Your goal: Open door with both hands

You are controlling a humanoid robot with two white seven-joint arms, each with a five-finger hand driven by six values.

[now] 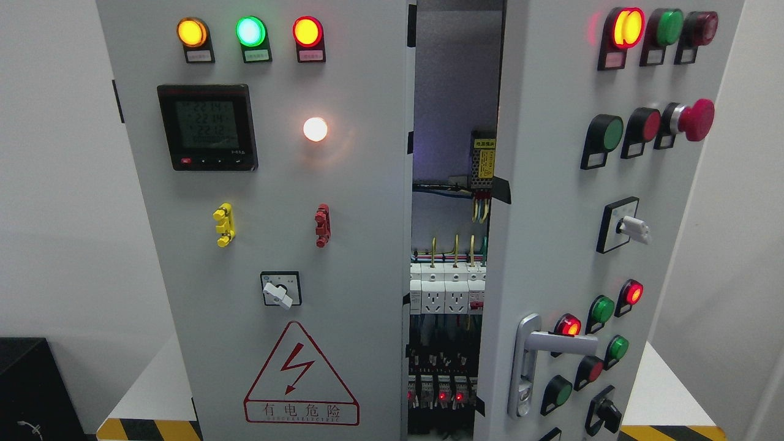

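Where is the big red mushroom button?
In the head view, the red mushroom button sits high on the right door, just right of a red button and a green button.

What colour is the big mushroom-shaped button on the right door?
Red, a deep crimson, on the mushroom button of the right door; the head view shows it.

Both cabinet doors (pixel 367 245) light grey. Left door lamps (pixel 250 32) amber, green, red; warning triangle (pixel 300 373) red on grey. Right door handle (pixel 533 361) silver. Base tape (pixel 147 429) yellow/black stripes.
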